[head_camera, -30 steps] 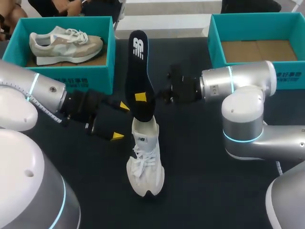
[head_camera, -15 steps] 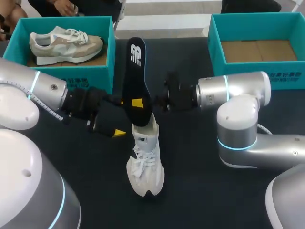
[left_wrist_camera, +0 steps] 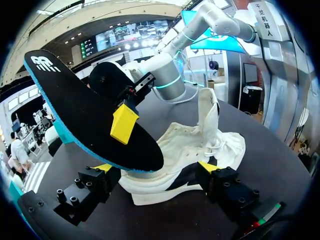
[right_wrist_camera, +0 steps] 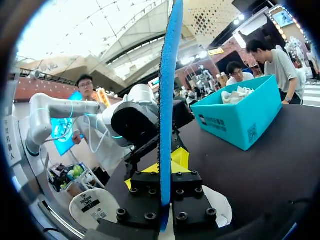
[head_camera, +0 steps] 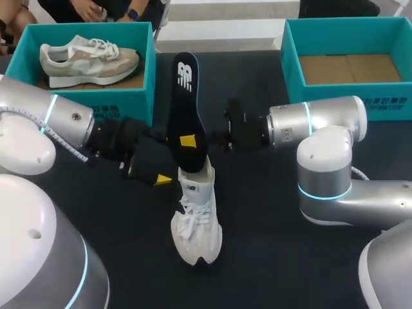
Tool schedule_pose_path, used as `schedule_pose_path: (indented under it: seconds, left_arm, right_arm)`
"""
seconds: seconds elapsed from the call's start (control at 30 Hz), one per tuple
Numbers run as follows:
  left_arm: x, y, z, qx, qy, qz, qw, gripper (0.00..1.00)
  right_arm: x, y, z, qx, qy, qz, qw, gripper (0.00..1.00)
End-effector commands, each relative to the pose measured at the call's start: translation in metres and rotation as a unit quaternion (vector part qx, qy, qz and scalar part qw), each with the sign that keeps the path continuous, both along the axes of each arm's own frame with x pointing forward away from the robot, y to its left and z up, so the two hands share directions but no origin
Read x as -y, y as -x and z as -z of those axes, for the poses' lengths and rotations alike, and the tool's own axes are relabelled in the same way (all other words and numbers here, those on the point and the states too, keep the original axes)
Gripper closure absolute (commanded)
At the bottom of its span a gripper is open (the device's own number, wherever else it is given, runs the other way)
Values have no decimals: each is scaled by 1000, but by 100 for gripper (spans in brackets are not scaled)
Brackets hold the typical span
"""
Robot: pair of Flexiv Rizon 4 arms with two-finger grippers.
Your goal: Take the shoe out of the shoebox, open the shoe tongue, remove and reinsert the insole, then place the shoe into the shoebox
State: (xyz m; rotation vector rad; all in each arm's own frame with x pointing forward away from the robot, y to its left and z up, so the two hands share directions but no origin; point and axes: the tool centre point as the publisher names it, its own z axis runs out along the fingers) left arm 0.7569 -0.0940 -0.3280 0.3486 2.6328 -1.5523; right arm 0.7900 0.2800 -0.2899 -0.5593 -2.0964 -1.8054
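Black insole (head_camera: 185, 109) stands tilted near the middle of the table (head_camera: 270, 251) in the head view. Its lower end is at the heel opening of a white sneaker (head_camera: 196, 219) whose toe points to the near edge. The right gripper (head_camera: 193, 140), coming from the right edge, pinches the insole low down. The left gripper (head_camera: 164, 159) sits just beside the sneaker's heel, fingers spread wide. A teal shoebox (head_camera: 138, 90) at the far left corner holds a beige sneaker (head_camera: 87, 56). A second teal shoebox (head_camera: 291, 61) stands at the far right corner. In the left wrist view, the left gripper's (left_wrist_camera: 155, 169) yellow tips stand wide apart with the sneaker's (left_wrist_camera: 205, 142) heel between them; contact cannot be told. The insole (left_wrist_camera: 80, 107) slants over the heel. In the right wrist view, the insole (right_wrist_camera: 167, 100) shows edge-on, its blue rim clamped between the right gripper's (right_wrist_camera: 164, 187) fingers, the sneaker (right_wrist_camera: 221, 206) under them.
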Motion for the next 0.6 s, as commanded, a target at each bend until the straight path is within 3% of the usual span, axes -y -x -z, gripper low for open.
schedule_pose_path:
  seconds: [0.03,0.6]
  left_arm:
    - [2,-1,0,-1,-3,1,1000,0]
    - [6,-3,3,-4,-5,-9,1000,0]
  right_arm:
    - [7,-3,3,-2,-3,-14,1000,100]
    - [8,-8,21,-10,-19,-45,999,100]
